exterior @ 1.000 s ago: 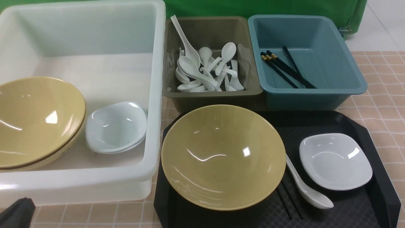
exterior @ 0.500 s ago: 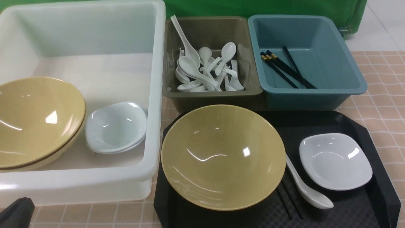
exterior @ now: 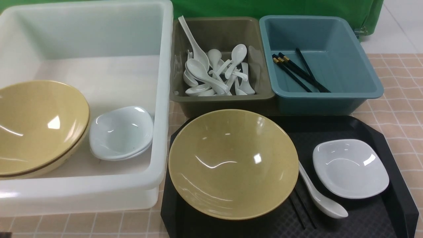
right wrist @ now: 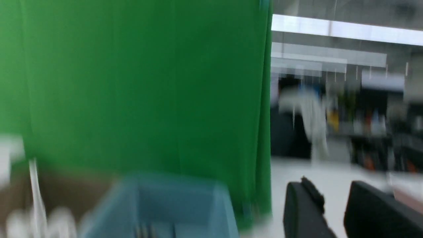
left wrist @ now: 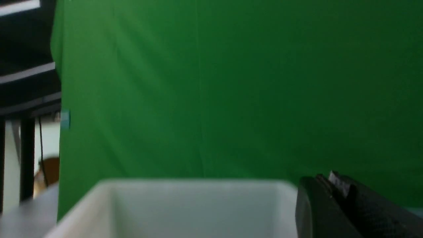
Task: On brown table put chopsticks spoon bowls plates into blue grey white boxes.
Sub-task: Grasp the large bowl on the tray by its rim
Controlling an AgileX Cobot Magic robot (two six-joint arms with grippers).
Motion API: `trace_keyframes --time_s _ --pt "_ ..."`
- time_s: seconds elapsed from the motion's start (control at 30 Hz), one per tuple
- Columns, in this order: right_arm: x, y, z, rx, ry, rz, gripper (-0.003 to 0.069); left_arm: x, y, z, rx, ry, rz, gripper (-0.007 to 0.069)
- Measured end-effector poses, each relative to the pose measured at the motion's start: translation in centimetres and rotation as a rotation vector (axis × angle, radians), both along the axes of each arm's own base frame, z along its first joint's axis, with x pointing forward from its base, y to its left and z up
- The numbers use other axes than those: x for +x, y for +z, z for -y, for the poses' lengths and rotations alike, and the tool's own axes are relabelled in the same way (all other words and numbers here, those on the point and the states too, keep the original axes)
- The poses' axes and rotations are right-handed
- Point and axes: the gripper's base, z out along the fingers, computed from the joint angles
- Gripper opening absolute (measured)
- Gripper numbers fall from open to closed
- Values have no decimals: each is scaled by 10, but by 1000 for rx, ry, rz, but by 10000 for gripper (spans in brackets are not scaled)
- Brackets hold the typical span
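**Front view with both wrist views: hazards before the next pick.** On the brown table (exterior: 403,99), the black tray (exterior: 363,224) lies at 5 o'clock in the scene and carries what remains to be sorted.

- **On the tray:** The yellow bowl (exterior: 233,163) is on the 9 o'clock side and the white plate (exterior: 350,168) at 3 o'clock. The spoon (exterior: 319,195) lies between them. The pair of chopsticks (exterior: 309,216) is just beside it, far ends hidden under the bowl's rim.
- **In the boxes:** The white tub (exterior: 162,99) at 9 o'clock holds stacked bowls (exterior: 36,125) and stacked plates (exterior: 120,132). The grey bin (exterior: 221,99) at 12 o'clock holds sorted spoons (exterior: 214,74). The blue bin (exterior: 330,102) at 1 o'clock holds sorted chopsticks (exterior: 297,72).
- **Tools:** Neither arm shows in the front view. Your left tool (left wrist: 325,180) is clenched on nothing and faces across the tub. Your right tool (right wrist: 330,191) is released, fingers apart and empty, facing the blue bin.

Likely failures:

1. **Chopsticks:** Pulling them while the bowl's rim covers their ends could rock the bowl or sweep the spoon along.
2. **Thin dark sticks:** They are hard to pick out against the dark textured tray, so you may close on one alone.
3. **Glossy ware:** The bowl is wide and slick, so a rim pinch may slip. It may also clip the tub's wall, which stands just beside it at 9 o'clock.
4. **Plate:** A hard release could crack it against the stack in the tub.
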Motion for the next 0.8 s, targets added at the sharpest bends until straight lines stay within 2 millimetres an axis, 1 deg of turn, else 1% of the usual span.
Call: trace_keyframes --time_s 0.03,0.07,0.17,0.2,0.23,0.3,0.33,0.37,0.43,0.5,0.53,0.57,0.6,0.63,0.67,0.7,0.73,0.8 --pt "-1 1 0 11 7 16 237 -1 1 0 0 0 12 2" --pt "-5 10 -1 48 41 119 237 -4 8 0 0 -2 96 2" --pt "-14 22 -3 85 95 293 237 -12 18 0 -25 -23 235 2" --pt "-17 26 -4 93 111 341 237 -15 20 0 -57 -39 278 2" --pt "-18 26 -4 95 113 346 237 -15 20 0 -57 -39 278 2" --pt "-20 29 -4 111 133 384 229 -18 31 -2 -139 -81 294 2" --pt "-20 30 -4 115 134 379 221 -19 39 -2 -163 -91 288 2" --pt "-20 35 -4 118 130 366 206 -24 56 -3 -190 -102 279 2" --pt "-23 54 -3 122 117 333 153 -31 90 -3 -204 -104 232 2" --pt "-25 68 -2 120 91 269 97 -32 118 -2 -177 -87 173 2" --pt "-28 81 -1 98 63 233 62 -28 133 -2 -153 -73 137 2" --pt "-27 80 -1 94 57 216 58 -26 133 -2 -153 -72 128 2" --pt "-27 93 0 56 20 157 41 -17 146 -2 -120 -51 84 2" --pt "-24 96 0 31 -3 99 38 -10 153 -1 -101 -40 67 2" --pt "-20 99 1 13 -21 36 38 5 156 -1 -62 -18 18 2" --pt "-14 100 2 5 -31 -27 38 12 158 -1 -52 -14 -10 2" --pt "-9 99 3 -1 -40 -90 38 26 157 -1 -38 -7 -69 2" --pt "6 93 5 2 -53 -272 38 53 153 0 -47 -12 -240 2"
